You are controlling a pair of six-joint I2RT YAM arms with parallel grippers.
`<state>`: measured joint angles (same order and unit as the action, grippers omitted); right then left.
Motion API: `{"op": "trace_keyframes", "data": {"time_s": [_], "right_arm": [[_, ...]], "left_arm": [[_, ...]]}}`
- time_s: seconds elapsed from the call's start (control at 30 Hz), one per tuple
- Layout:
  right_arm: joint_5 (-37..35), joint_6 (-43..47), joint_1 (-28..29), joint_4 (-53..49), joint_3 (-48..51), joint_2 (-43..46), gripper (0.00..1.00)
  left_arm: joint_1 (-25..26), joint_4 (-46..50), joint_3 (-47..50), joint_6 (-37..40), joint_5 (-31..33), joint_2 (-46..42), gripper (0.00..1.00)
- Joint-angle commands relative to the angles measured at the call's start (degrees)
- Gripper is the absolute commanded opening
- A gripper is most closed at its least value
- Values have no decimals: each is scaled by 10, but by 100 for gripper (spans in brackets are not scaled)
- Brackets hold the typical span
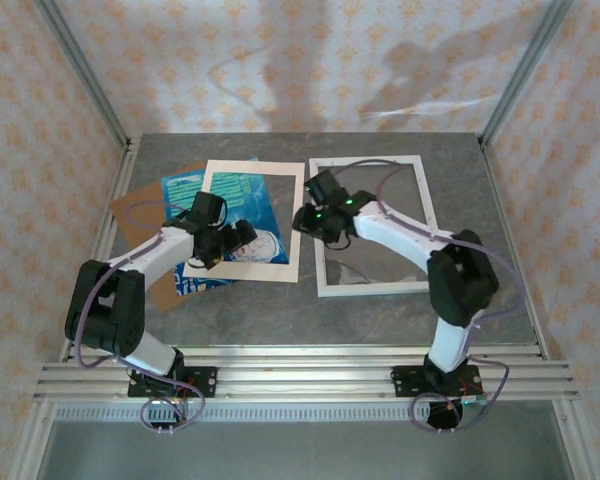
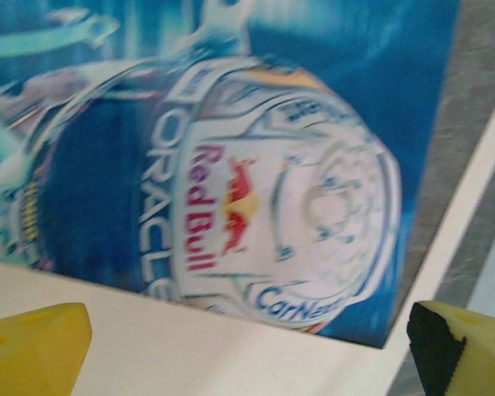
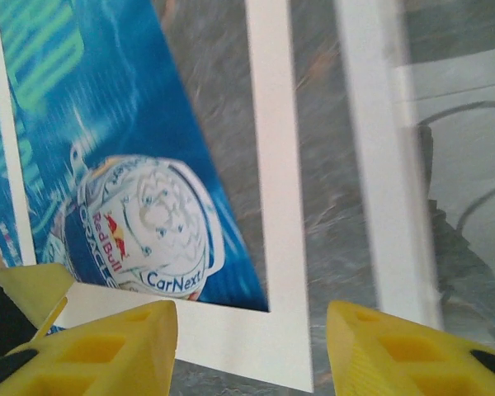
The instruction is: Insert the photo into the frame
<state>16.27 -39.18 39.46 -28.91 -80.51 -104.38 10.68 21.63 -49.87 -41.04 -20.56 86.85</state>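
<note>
Photo (image 1: 242, 200), glossy teal rectangle with a white helmet (image 2: 264, 198) lettered "Red Bull", "ORACLE" and "CarNext", lies under a cream mat (image 1: 260, 270), left of the thin white frame (image 1: 365, 161) on the grey marbled desk (image 1: 380, 320). Left jaws wide above the helmet; right jaws half parted, empty, over the mat's corner.

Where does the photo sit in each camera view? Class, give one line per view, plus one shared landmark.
Top external: the photo lies left of centre, partly under the cream mat.
Left wrist: the photo covers the upper picture, cream mat along the bottom.
Right wrist: the photo is at left, cream mat beside it.
Shared landmark: the cream mat.
</note>
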Motion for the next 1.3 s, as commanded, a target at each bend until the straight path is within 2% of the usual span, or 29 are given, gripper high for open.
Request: {"op": "trace_keyframes", "data": {"time_s": [0.0,0.23,0.4,0.73,0.97,1.27], "right_arm": [[-29,-35,30,-11,-35,-43,46],[-48,-60,54,-26,-44,-102,39],[-87,-60,54,-32,-32,-114,39],[-89,-61,56,-2,-30,-159,40],[-31,-48,61,93,-3,-147,40],[-34,-47,61,157,41,-99,39]], "left_arm": [[-13,-11,28,4,-8,-26,100],[-26,-37,61,-4,-25,-26,100],[-28,-41,74,-2,-21,-21,100],[-28,-42,86,1,-20,-16,100],[-28,-42,93,3,-23,-10,100],[-28,-41,97,5,-22,-10,100]]}}
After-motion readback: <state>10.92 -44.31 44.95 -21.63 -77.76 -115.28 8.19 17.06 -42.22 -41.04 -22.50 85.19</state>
